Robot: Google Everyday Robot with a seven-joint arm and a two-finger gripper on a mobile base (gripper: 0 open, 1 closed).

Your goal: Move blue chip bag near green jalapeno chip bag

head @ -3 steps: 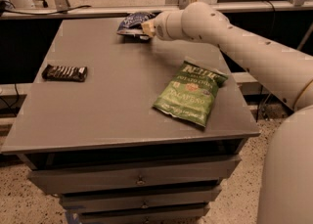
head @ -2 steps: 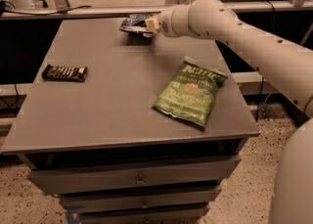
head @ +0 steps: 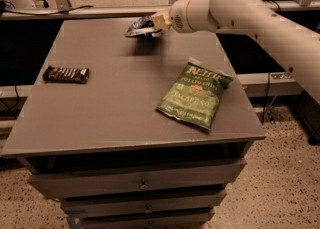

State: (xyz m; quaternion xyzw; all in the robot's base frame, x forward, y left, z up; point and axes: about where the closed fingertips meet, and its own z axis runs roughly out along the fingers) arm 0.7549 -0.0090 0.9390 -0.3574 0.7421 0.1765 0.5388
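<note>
Tabletop (head: 120, 108) rear: blue bag (head: 138, 26) in hand (head: 157, 22)

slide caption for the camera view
Gripper holds blue chip bag above the table at back, green jalapeno chip bag apart

My cream gripper (head: 159, 21), at the grey bench's (head: 120, 108) far edge, pinches a navy chip bag (head: 141, 26). I see a bright green bag (head: 195, 94) and a white-marked dark candy bar (head: 66, 74).

Bare tabletop (head: 115, 108) separates far-edge hand (head: 159, 21) gripping blue bag (head: 139, 26) from green bag (head: 195, 94).
</note>
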